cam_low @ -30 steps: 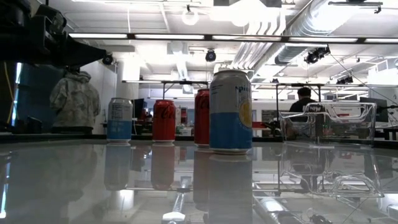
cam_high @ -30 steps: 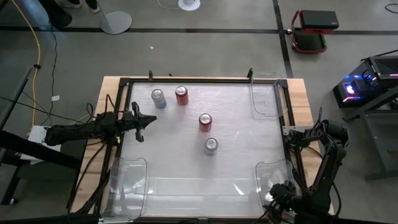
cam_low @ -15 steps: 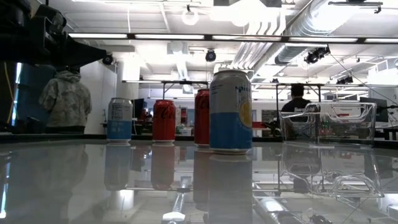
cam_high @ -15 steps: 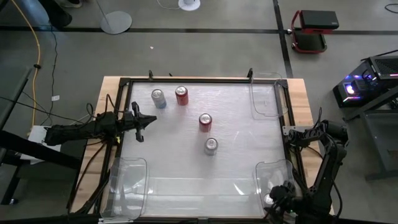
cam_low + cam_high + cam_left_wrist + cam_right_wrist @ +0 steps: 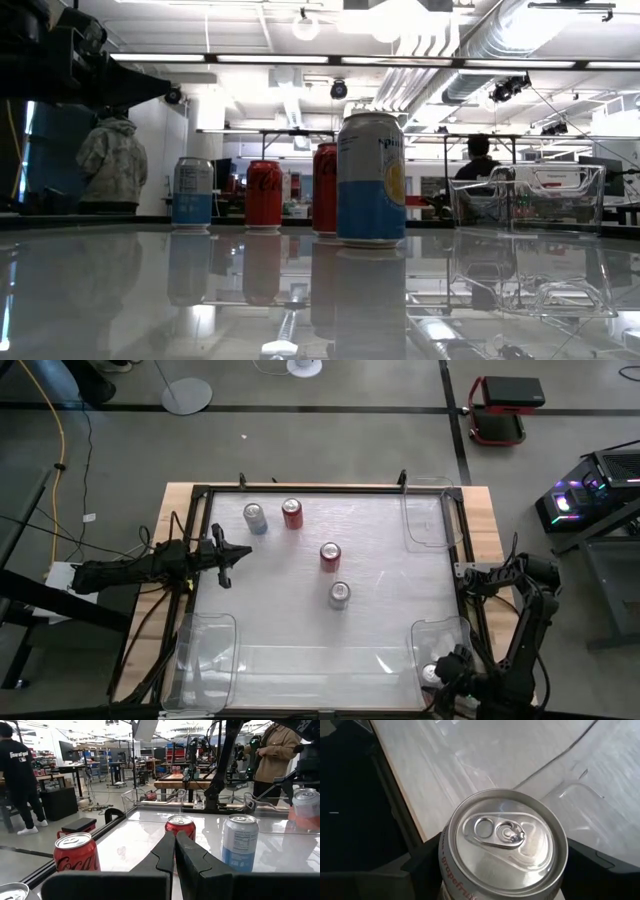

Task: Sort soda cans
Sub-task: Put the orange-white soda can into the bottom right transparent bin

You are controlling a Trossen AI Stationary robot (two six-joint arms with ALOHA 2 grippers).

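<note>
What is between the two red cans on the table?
Nothing: only bare table between the red can at the back and the other red can, seen in the high view.

I see a grey concrete floor [image 5: 330,445] around the worktop, with a red cart [image 5: 500,410] parked on it. Beyond are long ceiling lights [image 5: 300,58], silver ducts [image 5: 450,60] and workbenches [image 5: 180,784].

Left tool [image 5: 228,557] closed; right tool [image 5: 440,678] gripping.

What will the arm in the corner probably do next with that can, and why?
Probably lower it and open the jaws: the right gripper holds a silver can over the clear bin in its table corner. The left gripper waits at the left edge.
</note>
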